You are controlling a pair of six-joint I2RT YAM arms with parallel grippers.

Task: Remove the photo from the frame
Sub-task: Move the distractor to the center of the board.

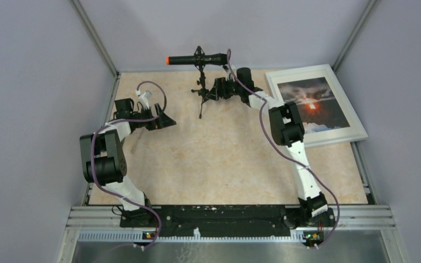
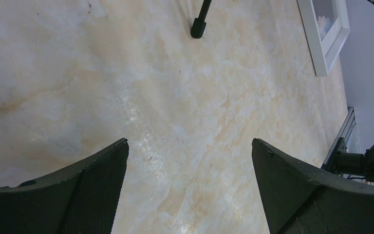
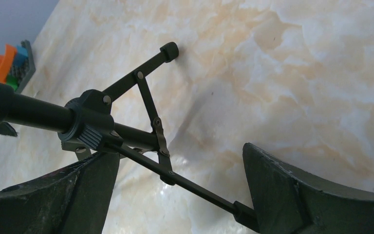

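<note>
Left gripper and right gripper gape wide, empty.
A tripod leg runs between the right fingers; photo sits in frame.

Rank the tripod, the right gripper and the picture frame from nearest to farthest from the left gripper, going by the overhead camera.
1. The tripod, just to the right of the left gripper, at the middle back of the table.
2. The right gripper, on the tripod's far side, close against it.
3. The frame, in the back right corner, with the photo in it.

No text, label, brand, number or sign can be read anywhere.
</note>
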